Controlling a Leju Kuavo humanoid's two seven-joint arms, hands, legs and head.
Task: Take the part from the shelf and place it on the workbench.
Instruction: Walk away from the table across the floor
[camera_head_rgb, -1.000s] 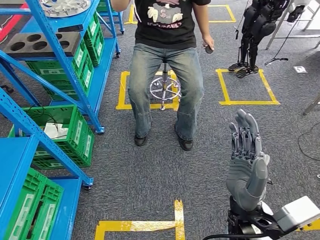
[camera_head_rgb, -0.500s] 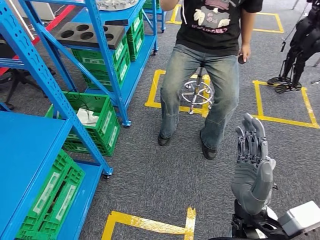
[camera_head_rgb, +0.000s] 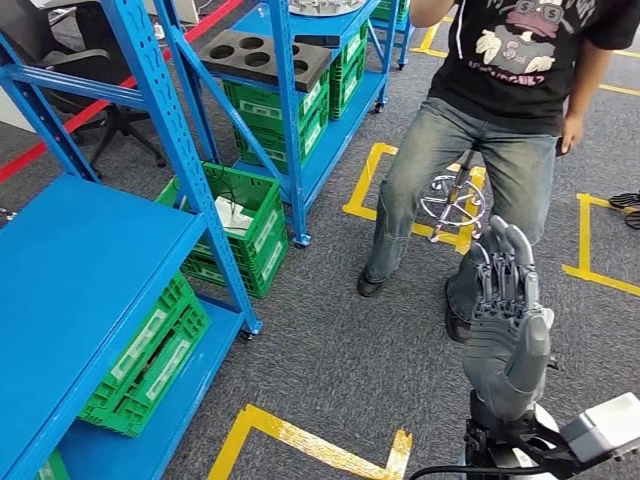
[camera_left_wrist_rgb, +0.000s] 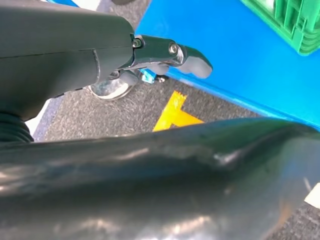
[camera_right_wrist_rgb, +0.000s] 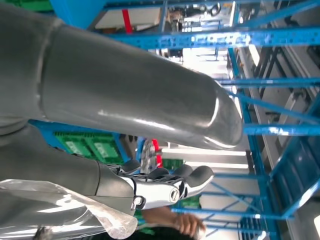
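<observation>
A black tray with round holes (camera_head_rgb: 260, 55) lies on a shelf of the far blue rack (camera_head_rgb: 283, 130), and the edge of a silvery metal part (camera_head_rgb: 326, 6) shows behind it on the same level. My right hand (camera_head_rgb: 507, 330) is raised at the lower right over the carpet, far from the rack, with fingers straight, together and empty. Its fingers (camera_right_wrist_rgb: 170, 187) also reach out bare in the right wrist view. My left hand (camera_left_wrist_rgb: 113, 55) hangs low beside a blue shelf board (camera_left_wrist_rgb: 241, 65), its finger (camera_left_wrist_rgb: 188, 57) stretched out and holding nothing.
A person (camera_head_rgb: 506, 150) sits on a metal stool (camera_head_rgb: 451, 195) right of the far rack. The near blue rack's bare shelf (camera_head_rgb: 75, 270) is at my left. Green crates (camera_head_rgb: 234, 225) (camera_head_rgb: 147, 350) sit low. Yellow floor tape (camera_head_rgb: 317, 445) crosses the grey carpet.
The camera has swung left: racks and person slide right in the picture, and the near blue shelf grows large. My right hand keeps its raised pose.
</observation>
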